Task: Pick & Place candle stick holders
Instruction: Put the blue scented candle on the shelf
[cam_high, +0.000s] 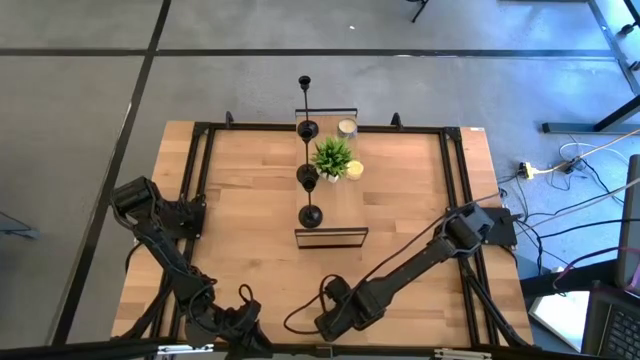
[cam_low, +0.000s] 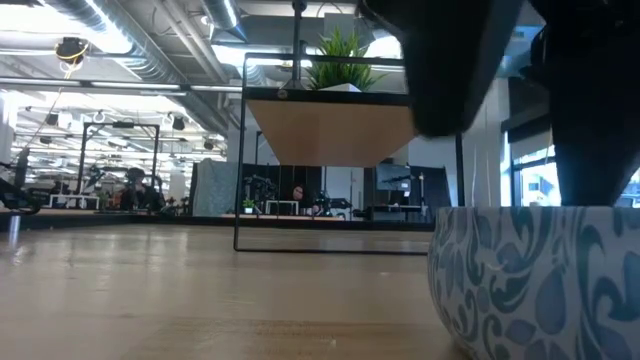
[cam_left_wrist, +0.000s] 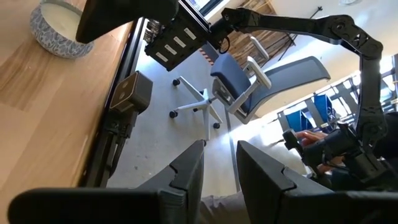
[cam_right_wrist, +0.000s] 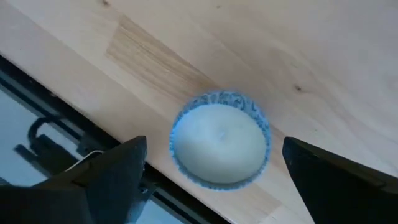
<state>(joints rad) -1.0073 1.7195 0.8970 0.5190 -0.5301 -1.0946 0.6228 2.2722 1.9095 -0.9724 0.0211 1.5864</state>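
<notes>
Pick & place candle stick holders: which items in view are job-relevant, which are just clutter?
Job:
- three black candle stick holders in a row on the raised shelf

Clutter:
- green potted plant on the shelf
- white candle and yellow candle beside the plant
- blue-patterned candle bowl at the table's near edge, under the open right pincer

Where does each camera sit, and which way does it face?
High: overhead, straight down; both arms, black rod candle stick holders.
Low: table level, facing the wooden shelf; arm above.
Left wrist: past the left gripper, off-table.
Right wrist: down past the open right gripper.
Shared: blue-patterned white candle bowl in the low and both wrist views.
</notes>
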